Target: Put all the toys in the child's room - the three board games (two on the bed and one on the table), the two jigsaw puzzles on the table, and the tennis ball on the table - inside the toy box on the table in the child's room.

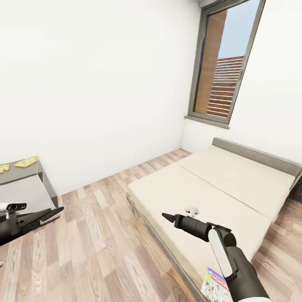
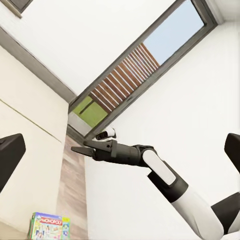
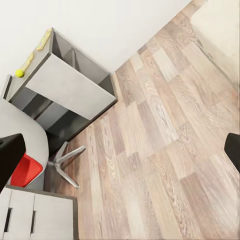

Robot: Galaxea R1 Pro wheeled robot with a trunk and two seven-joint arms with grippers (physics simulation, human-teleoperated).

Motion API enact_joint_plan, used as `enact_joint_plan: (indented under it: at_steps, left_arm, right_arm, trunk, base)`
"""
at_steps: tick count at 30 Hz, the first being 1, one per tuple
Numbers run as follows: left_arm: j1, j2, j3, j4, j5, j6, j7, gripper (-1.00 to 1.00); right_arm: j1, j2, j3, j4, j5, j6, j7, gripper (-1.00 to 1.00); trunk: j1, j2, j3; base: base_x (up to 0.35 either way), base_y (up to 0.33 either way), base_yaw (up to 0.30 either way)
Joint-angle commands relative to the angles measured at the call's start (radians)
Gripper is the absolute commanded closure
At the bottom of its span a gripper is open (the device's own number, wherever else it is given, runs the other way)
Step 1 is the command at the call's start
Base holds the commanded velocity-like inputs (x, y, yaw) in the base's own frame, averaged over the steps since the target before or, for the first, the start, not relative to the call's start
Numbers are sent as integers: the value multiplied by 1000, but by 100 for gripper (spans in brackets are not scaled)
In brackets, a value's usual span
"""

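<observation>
monopoly box [image 1: 216, 286] cut off behind right arm [image 1: 235, 260]

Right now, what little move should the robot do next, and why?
Probably turn the body right toward the Monopoly board game lying on the near corner of the bed. Both claws look empty, and that game is the closest toy to the right arm.

- wood plank floor [image 1: 100, 235], pale brown boards
- plain white wall [image 1: 92, 84]
- tall grey-framed window [image 1: 224, 63], slatted fence and sky outside
- red chair [image 3: 25, 170] on a star base
</observation>
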Motion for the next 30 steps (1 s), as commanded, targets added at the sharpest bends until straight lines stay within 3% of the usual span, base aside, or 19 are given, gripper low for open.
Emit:
enact_joint_plan:
  at_steps: [1, 30]
  left_arm:
    - [0, 0, 0, 0, 0, 11, -4, -100]
    - [0, 1, 0, 0, 0, 11, -4, -100]
  right_arm:
    - [-1, 1, -2, 0, -2, 7, 2, -100]
    - [-1, 2, -3, 0, -3, 7, 2, -100]
  trunk:
    - [1, -2, -1]
    - [1, -2, 17]
  base:
    - [0, 0, -258]
    - [0, 0, -258]
